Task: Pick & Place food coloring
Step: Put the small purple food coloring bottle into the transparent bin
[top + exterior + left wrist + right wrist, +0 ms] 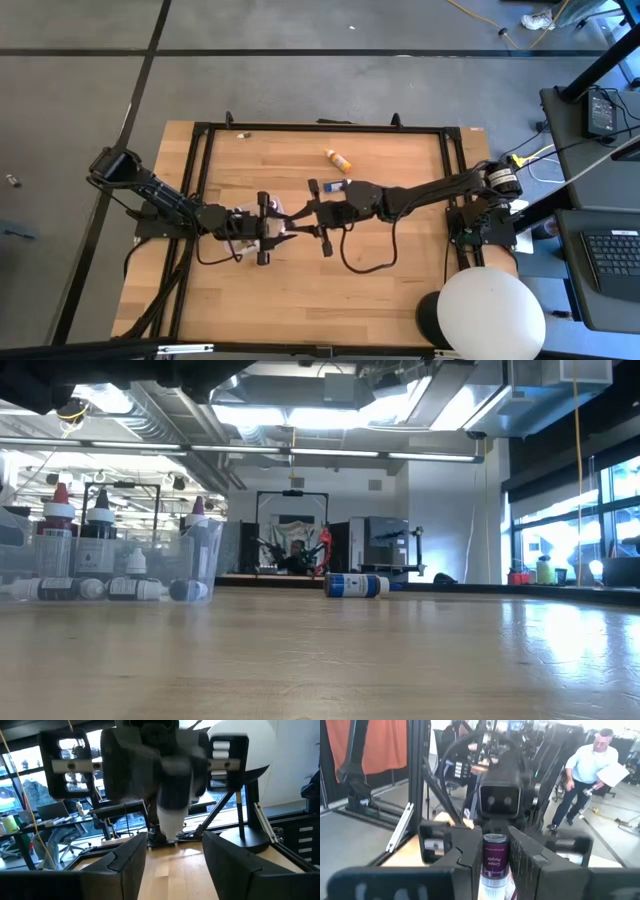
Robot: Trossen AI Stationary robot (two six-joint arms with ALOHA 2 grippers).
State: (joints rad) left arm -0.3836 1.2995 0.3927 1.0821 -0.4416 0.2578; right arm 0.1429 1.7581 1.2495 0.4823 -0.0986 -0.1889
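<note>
— Where's the purple bottle (494,862)?
— Middle of the frame, clamped between the right gripper (322,213)'s fingers, long axis upright, cap down.
— And the left?
— Fingers apart, facing it head-on, cap just short of the gap. Tray (120,555) of bottles sits under the left arm, so left's nearer.

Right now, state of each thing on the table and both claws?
Right claw: shut on the purple-labelled bottle, held between both arms.
Left claw: open, facing that bottle.
Orange bottle: lying loose on the table.
Blue bottle: on its side.
Clear tray: holds several bottles, some upright, some lying.
</note>
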